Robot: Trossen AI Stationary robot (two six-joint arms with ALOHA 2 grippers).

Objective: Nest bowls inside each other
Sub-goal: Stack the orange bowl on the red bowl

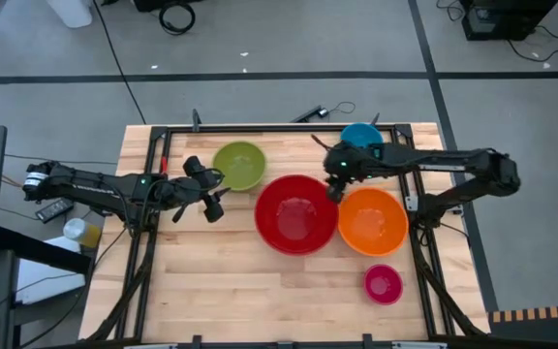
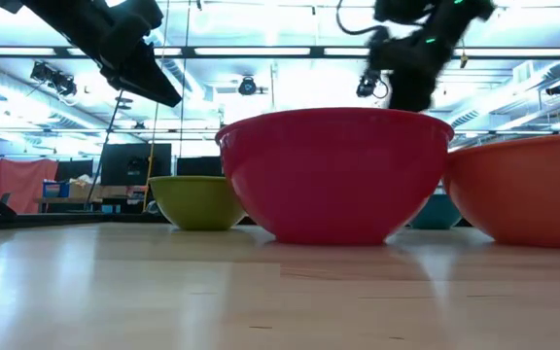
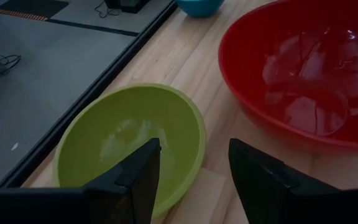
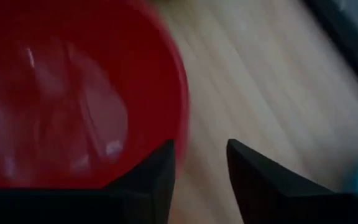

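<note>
Five bowls stand on their bases on the wooden table: a large red bowl in the middle, an orange bowl touching its right side, a lime green bowl at the far left, a blue bowl at the far right and a small magenta bowl near the front right. My right gripper hangs open above the table beside the red bowl's far right rim, clear of it. My left gripper hovers open, near the green bowl, with nothing between its fingers.
A black metal frame runs along the table's far edge and down both sides. Bare wood lies in front of the bowls. Small items sit off the table's left edge under the left arm.
</note>
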